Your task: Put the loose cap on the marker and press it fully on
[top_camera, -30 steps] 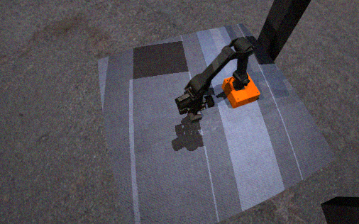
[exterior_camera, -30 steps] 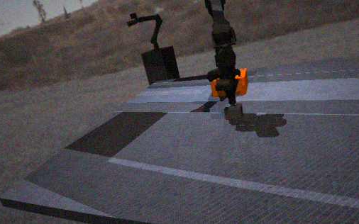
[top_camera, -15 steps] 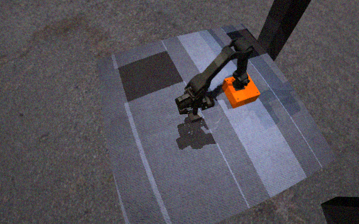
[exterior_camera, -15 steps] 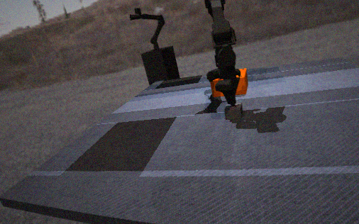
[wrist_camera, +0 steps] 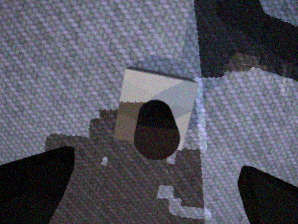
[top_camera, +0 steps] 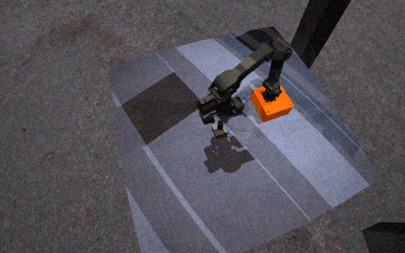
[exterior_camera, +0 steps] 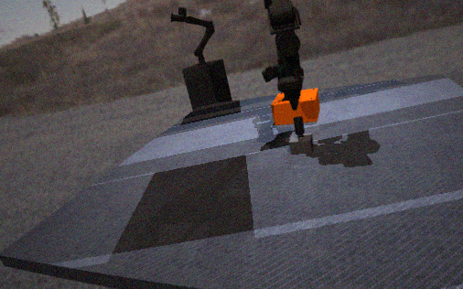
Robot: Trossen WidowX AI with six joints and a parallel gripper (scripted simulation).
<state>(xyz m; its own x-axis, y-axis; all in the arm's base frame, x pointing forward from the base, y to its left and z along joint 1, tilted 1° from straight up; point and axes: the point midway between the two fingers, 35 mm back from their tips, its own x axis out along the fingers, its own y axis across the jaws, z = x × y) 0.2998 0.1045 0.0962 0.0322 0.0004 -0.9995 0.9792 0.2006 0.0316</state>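
Grey striped table [top_camera: 234, 200] [exterior_camera: 181, 265]: dark cap [top_camera: 220, 125] [exterior_camera: 298, 125] [wrist_camera: 156, 131] upright w/ pale blk [top_camera: 219, 133] [exterior_camera: 301, 145] [wrist_camera: 145, 87] under.

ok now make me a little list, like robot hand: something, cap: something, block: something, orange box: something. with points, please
gripper [top_camera: 212, 120] [exterior_camera: 294, 101] [wrist_camera: 158, 167]: open, fingers apart, above the cap
cap [top_camera: 220, 125] [exterior_camera: 298, 125] [wrist_camera: 157, 131]: dark, upright over the block, out of the fingers
holder block [top_camera: 219, 133] [exterior_camera: 301, 144] [wrist_camera: 136, 86]: pale, on the table
orange box [top_camera: 274, 110] [exterior_camera: 309, 109]: under the arm's base end
clicked fully on: cannot tell
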